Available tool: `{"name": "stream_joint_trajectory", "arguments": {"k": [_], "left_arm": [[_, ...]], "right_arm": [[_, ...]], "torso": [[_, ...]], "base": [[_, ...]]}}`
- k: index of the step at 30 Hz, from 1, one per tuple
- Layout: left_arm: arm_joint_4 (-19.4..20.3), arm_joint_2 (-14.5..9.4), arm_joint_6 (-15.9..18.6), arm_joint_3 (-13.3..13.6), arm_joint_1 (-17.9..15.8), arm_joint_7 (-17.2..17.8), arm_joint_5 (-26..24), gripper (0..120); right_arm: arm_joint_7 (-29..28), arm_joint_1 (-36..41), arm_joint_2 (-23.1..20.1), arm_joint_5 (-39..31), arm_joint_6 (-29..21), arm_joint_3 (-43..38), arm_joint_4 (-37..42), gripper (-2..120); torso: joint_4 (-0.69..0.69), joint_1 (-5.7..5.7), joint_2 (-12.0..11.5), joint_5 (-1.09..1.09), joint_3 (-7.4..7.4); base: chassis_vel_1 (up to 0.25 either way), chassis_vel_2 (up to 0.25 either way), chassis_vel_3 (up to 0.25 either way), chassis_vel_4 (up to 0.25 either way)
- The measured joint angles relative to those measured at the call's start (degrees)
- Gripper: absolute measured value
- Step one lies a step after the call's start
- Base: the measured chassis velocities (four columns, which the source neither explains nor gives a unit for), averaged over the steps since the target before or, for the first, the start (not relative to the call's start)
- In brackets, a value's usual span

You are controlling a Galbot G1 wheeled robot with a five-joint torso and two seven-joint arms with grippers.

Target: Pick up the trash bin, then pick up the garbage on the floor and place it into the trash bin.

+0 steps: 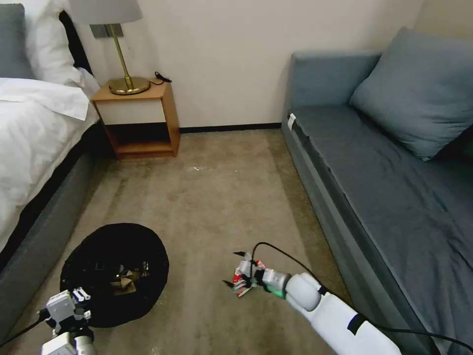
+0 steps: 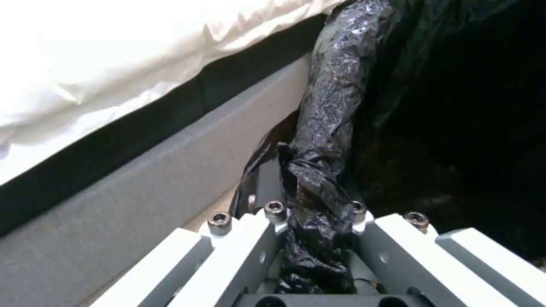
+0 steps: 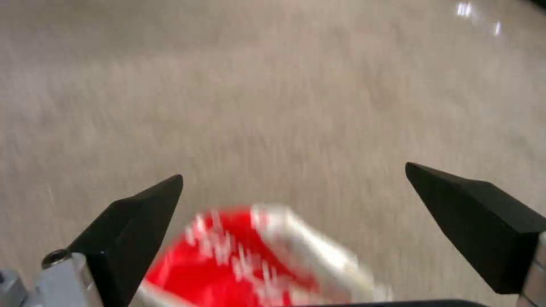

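Head view: wide low round black trash bin w/ crinkly bag liner (image 1: 116,271) sits on the carpet by the bed, right hand (image 1: 241,276) off to its right.

Left wrist: left hand (image 2: 315,238) is pinched on the liner, which could tear or slip imo.

Right wrist: fingers (image 3: 136,221) spread wide, red-white wrapper (image 3: 250,260) still on the carpet below them, so it has yet to be gripped.

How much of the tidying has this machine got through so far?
The left gripper grips the trash bin by its bag rim, and brownish litter already lies inside. The right gripper is open above the red-white wrapper, over the carpet beside the bin. Getting that wrapper in remains.
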State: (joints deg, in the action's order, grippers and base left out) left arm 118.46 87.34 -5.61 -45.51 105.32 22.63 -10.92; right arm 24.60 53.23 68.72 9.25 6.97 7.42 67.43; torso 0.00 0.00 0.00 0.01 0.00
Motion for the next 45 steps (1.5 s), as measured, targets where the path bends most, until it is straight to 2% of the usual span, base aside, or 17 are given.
{"name": "stream_joint_trajectory", "arguments": {"k": [14, 17, 19, 21, 22, 23, 25, 26, 29, 30, 33, 34, 37, 39, 41, 45], "left_arm": [[0.0, 0.9, -0.6, -0.2, 0.4, 0.1, 0.6, 3], [0.0, 1.0, -0.6, -0.2, 0.5, 0.1, 0.6, 3], [0.0, 1.1, -0.6, -0.3, 0.5, 0.1, 0.6, 3], [-0.1, 1.1, -0.7, -0.3, 0.4, 0.1, 0.6, 3], [-0.2, 1.1, -0.7, -0.3, 0.4, 0.3, 0.6, 3], [-0.3, 1.1, -0.7, -0.4, 0.3, 0.4, 0.6, 3], [-0.4, 1.1, -0.7, -0.4, 0.3, 0.4, 0.6, 3], [-0.5, 1.0, -0.7, -0.4, 0.3, 0.4, 0.6, 3], [-0.5, 1.1, -0.9, -0.5, 0.5, 0.4, 0.6, 3], [-0.5, 1.1, -0.9, -0.5, 0.5, 0.4, 0.6, 3], [-0.2, 1.2, -1.3, -0.4, 1.1, 0.4, 0.7, 3], [-0.2, 1.2, -1.3, -0.4, 1.1, 0.4, 0.7, 3], [-0.1, 1.2, -1.4, -0.6, 1.3, 0.4, 0.7, 3], [0.0, 1.2, -1.5, -0.7, 1.3, 0.4, 0.7, 3], [0.1, 1.1, -1.5, -0.7, 1.5, 0.4, 0.7, 3], [0.2, 0.9, -1.5, -0.8, 1.6, 0.4, 0.7, 3]], "right_arm": [[0.5, -3.3, 3.1, 0.8, 4.6, -2.1, -11.9, 100], [0.8, -4.1, 3.5, 0.7, 5.0, -2.2, -13.4, 96], [2.9, -4.7, 3.9, 0.4, 5.8, -2.8, -14.8, 85], [3.5, -4.8, 4.0, 0.4, 6.1, -3.0, -15.2, 84], [4.6, -5.0, 4.1, 0.4, 6.7, -3.2, -16.0, 76], [5.1, -5.1, 4.2, 0.4, 6.9, -3.3, -16.3, 73], [5.4, -5.2, 4.3, 0.4, 7.2, -3.3, -16.6, 69], [5.6, -5.3, 4.4, 0.4, 7.6, -3.3, -17.1, 61], [5.7, -5.7, 4.8, 0.4, 9.0, -3.5, -18.1, 48], [5.7, -5.7, 4.8, 0.4, 9.0, -3.5, -18.1, 48], [6.2, -6.5, 5.5, 0.2, 10.0, -3.8, -18.5, 32], [6.2, -6.5, 5.5, 0.2, 10.0, -3.8, -18.5, 32], [7.0, -6.8, 5.9, 0.2, 10.2, -3.7, -18.9, 17], [7.1, -6.8, 6.0, 0.2, 10.2, -3.7, -19.0, 14], [7.7, -6.6, 6.1, 0.2, 10.2, -3.7, -19.1, 5], [8.0, -6.4, 6.1, 0.1, 10.3, -3.8, -19.2, 1]], "torso": [[0.00, 0.00, 0.0, -0.01, 0.00], [0.01, 0.00, 0.0, -0.01, 0.00], [0.00, 0.00, 0.0, -0.01, 0.00], [0.00, 0.00, 0.0, -0.01, 0.00], [0.00, 0.00, 0.0, -0.02, 0.00], [0.00, 0.00, 0.0, -0.01, 0.00], [0.00, 0.00, 0.0, -0.01, 0.00], [0.00, 0.00, 0.0, -0.02, 0.00], [0.00, 0.00, 0.0, -0.01, 0.00], [0.00, 0.00, 0.0, -0.01, 0.00], [0.01, 0.00, 0.0, -0.01, 0.00], [0.01, 0.00, 0.0, -0.01, 0.00], [0.00, 0.00, 0.0, -0.01, 0.00], [0.00, 0.00, 0.0, -0.01, 0.00], [0.01, 0.00, 0.0, -0.01, 0.00], [0.00, 0.00, 0.0, -0.01, 0.00]], "base": [[0.000, 0.000, 0.000, 0.000], [0.000, 0.000, 0.000, 0.000], [0.000, 0.000, 0.000, 0.000], [0.000, 0.000, 0.000, 0.000], [0.000, 0.000, 0.000, 0.000], [0.000, 0.000, 0.000, 0.000], [0.000, 0.000, 0.000, 0.000], [0.000, 0.000, 0.000, 0.000], [0.000, 0.000, 0.000, 0.000], [0.000, 0.000, 0.000, 0.000], [0.000, 0.000, 0.000, 0.000], [0.000, 0.000, 0.000, 0.000], [0.000, 0.000, 0.000, 0.000], [0.000, 0.000, 0.000, 0.000], [0.000, 0.000, 0.000, 0.000], [0.000, 0.000, 0.000, 0.000]]}}
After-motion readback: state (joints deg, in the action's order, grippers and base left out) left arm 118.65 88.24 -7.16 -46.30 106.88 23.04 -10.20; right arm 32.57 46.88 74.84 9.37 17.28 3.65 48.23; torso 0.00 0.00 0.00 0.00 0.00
